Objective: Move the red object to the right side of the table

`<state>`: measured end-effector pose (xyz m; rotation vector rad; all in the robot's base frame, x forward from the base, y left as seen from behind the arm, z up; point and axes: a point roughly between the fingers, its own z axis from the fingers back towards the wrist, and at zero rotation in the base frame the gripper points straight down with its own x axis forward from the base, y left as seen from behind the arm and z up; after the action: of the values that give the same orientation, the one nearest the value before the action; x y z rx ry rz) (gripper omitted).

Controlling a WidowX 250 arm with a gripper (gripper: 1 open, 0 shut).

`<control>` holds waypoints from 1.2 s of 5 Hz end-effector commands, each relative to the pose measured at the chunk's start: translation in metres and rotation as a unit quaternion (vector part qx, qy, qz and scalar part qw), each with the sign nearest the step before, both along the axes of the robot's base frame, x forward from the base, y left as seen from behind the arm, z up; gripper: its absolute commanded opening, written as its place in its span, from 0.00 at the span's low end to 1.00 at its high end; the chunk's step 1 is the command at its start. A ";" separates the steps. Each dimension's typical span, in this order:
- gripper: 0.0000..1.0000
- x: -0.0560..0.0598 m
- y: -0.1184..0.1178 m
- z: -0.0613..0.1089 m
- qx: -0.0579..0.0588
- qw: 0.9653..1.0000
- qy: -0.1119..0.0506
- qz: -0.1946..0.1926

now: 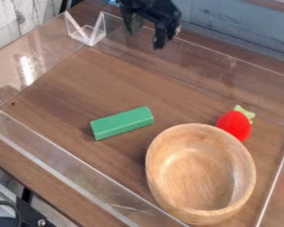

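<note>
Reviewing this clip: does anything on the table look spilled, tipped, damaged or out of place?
Nothing stands out. The round light wooden bowl sits upright and empty, the small red strawberry-like toy rests beside its rim, and the green rectangular block lies flat on the dark wood-grain table. The open black gripper holds nothing.

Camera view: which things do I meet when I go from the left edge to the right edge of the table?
Clear acrylic stand → green block → gripper → wooden bowl → red object.
</note>
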<state>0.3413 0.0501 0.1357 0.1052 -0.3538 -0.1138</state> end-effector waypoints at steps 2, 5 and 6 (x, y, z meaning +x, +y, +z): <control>1.00 0.002 -0.023 0.001 -0.022 0.999 -0.026 0.014; 1.00 0.003 -0.021 -0.020 -0.015 1.000 -0.026 -0.006; 1.00 0.003 -0.019 -0.013 -0.008 0.999 -0.029 0.014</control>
<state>0.3368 0.0307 0.1028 0.0877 -0.3508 -0.0852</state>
